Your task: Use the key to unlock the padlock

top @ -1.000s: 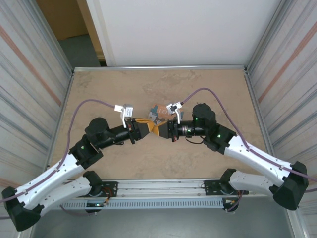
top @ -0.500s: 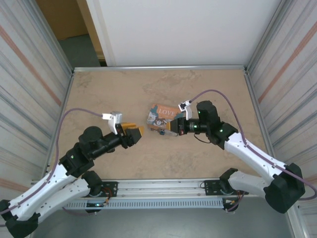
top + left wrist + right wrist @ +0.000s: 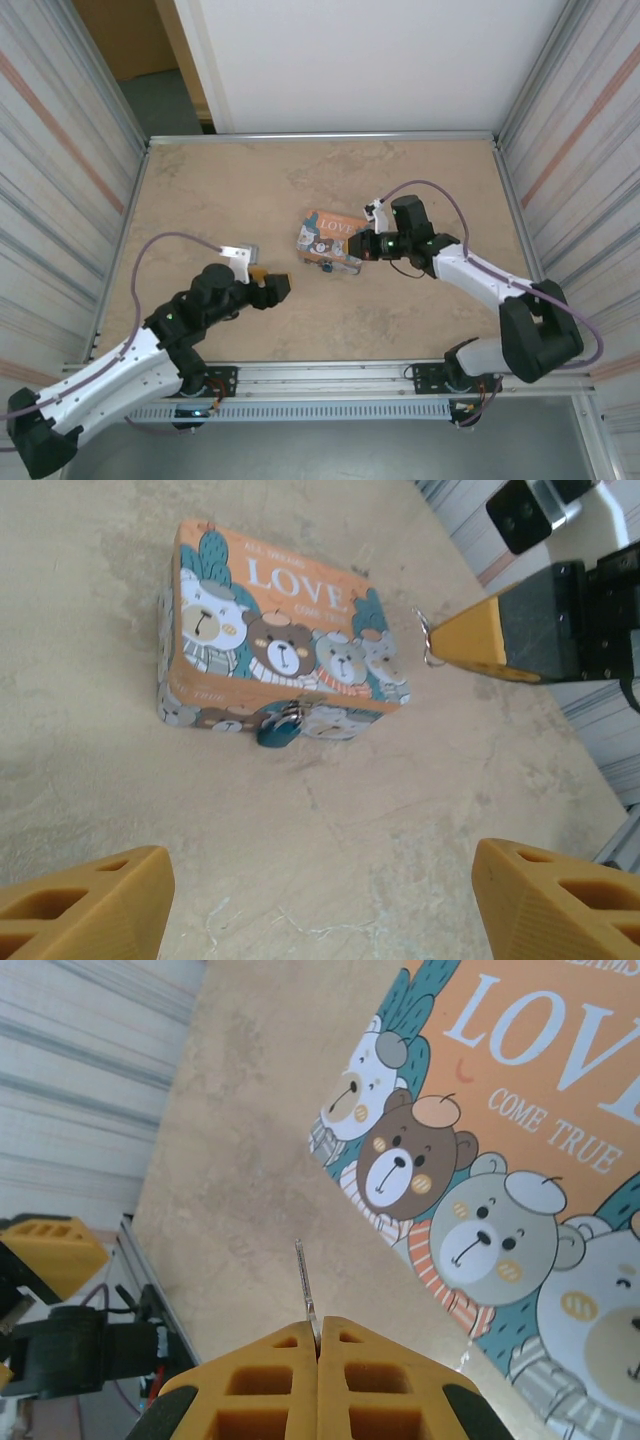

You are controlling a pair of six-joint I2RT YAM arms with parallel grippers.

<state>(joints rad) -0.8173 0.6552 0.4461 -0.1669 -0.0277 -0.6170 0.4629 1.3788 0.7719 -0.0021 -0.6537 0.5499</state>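
1. Orange-fingered left gripper [image 3: 272, 284] is nearest to us. A second ago it sat nose to nose with the right gripper [image 3: 352, 250] by the tin [image 3: 330, 232]. Now it has pulled back to 8 o'clock of the tin, well apart, fingers spread wide with nothing between them.
2. We read that as a finished handover. The right side now has the key, and the left is out of the way, free to brace the tin if needed.
3. Left arm pose: elbow folded near its base, forearm aimed toward 2 o'clock, wrist camera looking at the tin's front face.
4. Padlock [image 3: 278, 728] is small and teal, hanging on the clasp at 6 o'clock of the tin, down at table [image 3: 250, 190] level. The shackle is too small to read; we judge it still locked.
5. Right gripper is pressed together on the key [image 3: 303, 1280], with the thin blade sticking out past the fingertips and the ring [image 3: 428, 640] dangling at the tip. It has shifted to 4 o'clock of the tin, just beside the corner, clear of the padlock.
6. Right arm pose: reaching in low from 4 o'clock, wrist pointing roughly 9 o'clock.
7. Tin is farthest out, flat on the table, lid up.
8. Our call on the next step: bring the blade round to the padlock's keyway.
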